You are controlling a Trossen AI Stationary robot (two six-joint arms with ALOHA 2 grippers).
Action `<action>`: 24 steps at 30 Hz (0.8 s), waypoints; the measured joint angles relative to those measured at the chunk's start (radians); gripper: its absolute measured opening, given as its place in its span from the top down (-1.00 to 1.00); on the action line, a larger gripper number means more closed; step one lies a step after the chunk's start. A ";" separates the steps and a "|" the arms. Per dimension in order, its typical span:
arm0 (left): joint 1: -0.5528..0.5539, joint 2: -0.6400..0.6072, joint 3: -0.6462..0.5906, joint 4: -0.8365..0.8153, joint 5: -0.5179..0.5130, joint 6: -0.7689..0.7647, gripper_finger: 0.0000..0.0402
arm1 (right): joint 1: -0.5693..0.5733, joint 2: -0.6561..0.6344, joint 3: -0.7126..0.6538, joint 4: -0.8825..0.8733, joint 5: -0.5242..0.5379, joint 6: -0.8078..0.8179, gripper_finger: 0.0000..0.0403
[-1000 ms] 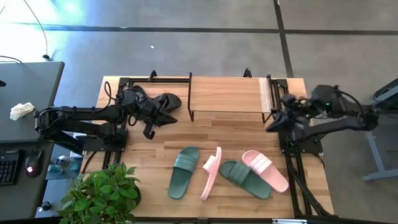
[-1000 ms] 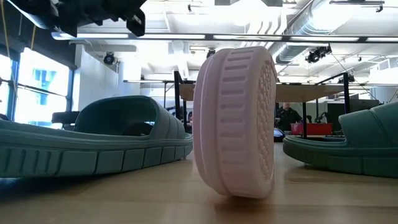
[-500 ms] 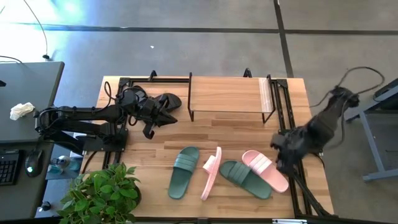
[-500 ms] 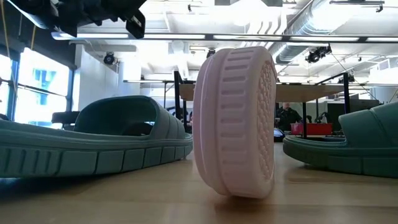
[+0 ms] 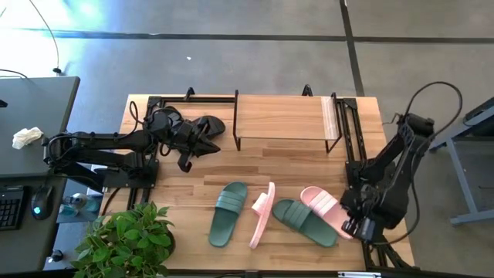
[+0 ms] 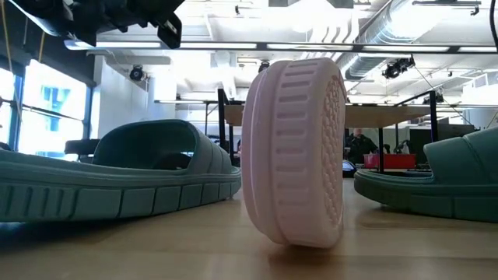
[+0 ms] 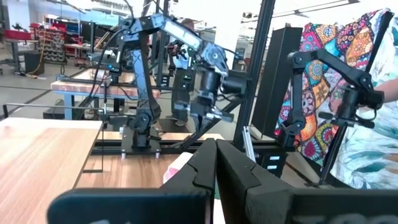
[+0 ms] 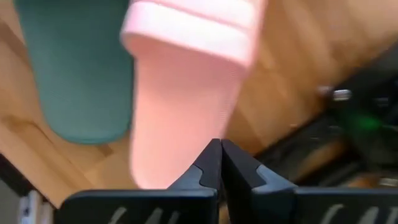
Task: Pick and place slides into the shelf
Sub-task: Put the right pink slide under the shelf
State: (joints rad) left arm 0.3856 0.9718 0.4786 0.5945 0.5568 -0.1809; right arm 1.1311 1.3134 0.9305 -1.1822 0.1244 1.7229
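Both grippers closed on nothing, my right gripper (image 5: 356,225) hovering just over the flat pink slide (image 5: 329,211).

Taking the shelf (image 5: 282,117) as landmark, going largest to smallest: it stands bare at the table's far edge; four slides lie well in front of it, a green one (image 5: 228,214), a pink one on its edge (image 5: 262,215), a second green one (image 5: 302,222) with the flat pink slide overlapping its right side. My left gripper (image 5: 189,158) waits, fingers pressed together, left of the shelf near a dark slide (image 5: 207,126). I judge the next move is to part my right fingers, come down across the pink slide's strap, and lift straight up so the green one beneath isn't dragged.
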 joint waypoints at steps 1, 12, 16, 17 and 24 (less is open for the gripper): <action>0.000 0.000 0.000 0.000 0.000 0.000 1.00 | 0.004 0.019 -0.003 0.030 0.004 0.000 1.00; 0.000 0.000 0.000 -0.070 0.000 0.000 1.00 | 0.011 0.188 0.007 0.019 -0.147 0.042 1.00; 0.000 0.000 0.000 -0.091 0.000 0.000 1.00 | 0.021 0.210 0.050 -0.011 -0.038 0.029 1.00; 0.000 0.000 0.000 -0.093 0.000 0.000 1.00 | 0.022 0.211 0.060 -0.029 -0.014 0.026 1.00; 0.000 0.000 0.000 -0.097 0.000 0.000 1.00 | 0.022 0.211 0.075 -0.091 0.039 -0.029 1.00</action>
State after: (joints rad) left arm 0.3859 0.9718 0.4782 0.4980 0.5568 -0.1806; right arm 1.1527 1.5246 1.0054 -1.2737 0.1632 1.6936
